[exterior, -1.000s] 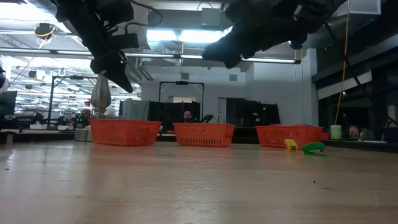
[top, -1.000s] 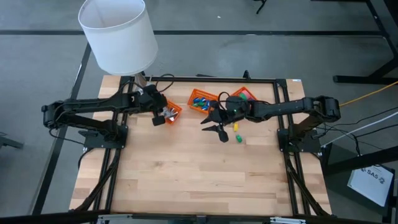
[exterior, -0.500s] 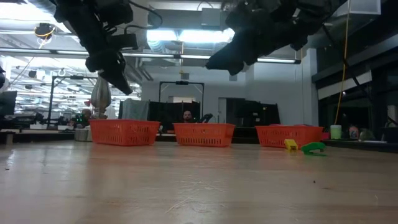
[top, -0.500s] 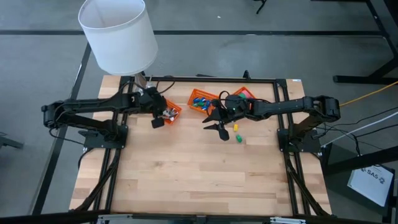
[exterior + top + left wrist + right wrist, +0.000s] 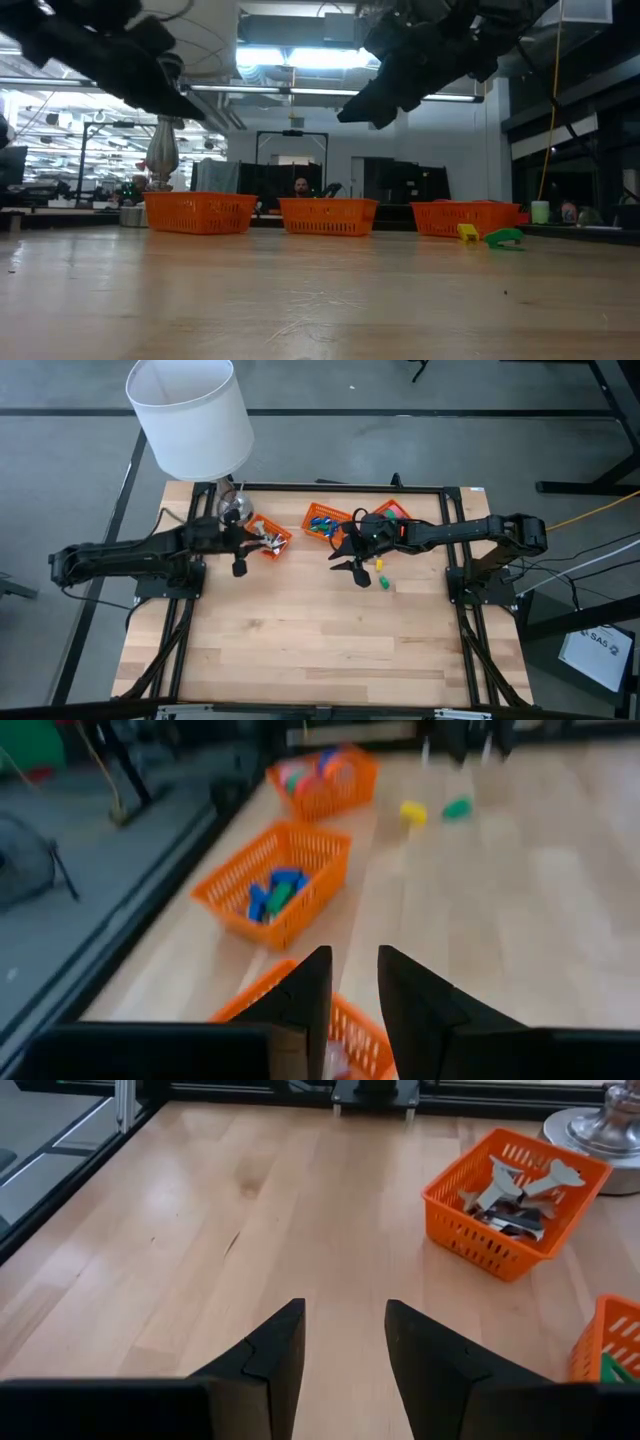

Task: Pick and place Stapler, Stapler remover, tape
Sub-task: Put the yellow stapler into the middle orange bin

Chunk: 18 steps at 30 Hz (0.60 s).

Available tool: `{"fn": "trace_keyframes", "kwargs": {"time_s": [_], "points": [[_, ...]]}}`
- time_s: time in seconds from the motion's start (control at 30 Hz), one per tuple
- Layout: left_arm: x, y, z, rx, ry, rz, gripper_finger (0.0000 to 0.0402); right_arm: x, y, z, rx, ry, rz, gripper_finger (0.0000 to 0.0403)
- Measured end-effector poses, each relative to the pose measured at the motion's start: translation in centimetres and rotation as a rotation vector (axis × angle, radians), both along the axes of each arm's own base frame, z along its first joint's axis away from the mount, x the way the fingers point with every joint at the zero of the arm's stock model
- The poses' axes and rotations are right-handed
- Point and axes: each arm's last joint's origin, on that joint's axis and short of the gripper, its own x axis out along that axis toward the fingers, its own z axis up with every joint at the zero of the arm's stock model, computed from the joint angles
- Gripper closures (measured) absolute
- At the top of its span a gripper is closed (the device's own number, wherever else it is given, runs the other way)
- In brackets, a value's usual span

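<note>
Overhead: left gripper (image 5: pixel 239 567) sits at the left edge of the left basket (image 5: pixel 268 538), nothing held. Right gripper (image 5: pixel 347 565) hangs beside the yellow piece (image 5: pixel 378 563) and green piece (image 5: pixel 383 583), likely lining up a pick.

Low view: three baskets in a row; both pieces lie loose on the table (image 5: pixel 320 300).

Left wrist: fingers (image 5: pixel 300 1000) slightly apart, empty.

Right wrist: fingers (image 5: pixel 270 1352) spread, empty. Left basket holds metal staple removers (image 5: pixel 515 1195), apparently sorted.
</note>
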Motion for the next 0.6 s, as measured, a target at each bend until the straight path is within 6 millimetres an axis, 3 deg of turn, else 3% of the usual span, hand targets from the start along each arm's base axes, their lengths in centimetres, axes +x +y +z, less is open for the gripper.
{"fn": "trace_keyframes", "kwargs": {"time_s": [0.33,0.43,0.6], "points": [[-2.3,-1.8,-2.8,0.028,-0.406,-0.101,0.0321,0.2,0.0,0.3,0.000,-0.030,-0.001,0.0258],[-2.5,-2.2,-4.0,0.014,-0.442,-0.126,0.0320,0.2,0.0,0.3,0.001,-0.030,-0.002,0.0258],[-2.6,-2.8,-4.0,-0.007,-0.437,-0.174,0.0324,0.1,0.0,0.2,0.063,-0.009,-0.037,0.0258]]}}
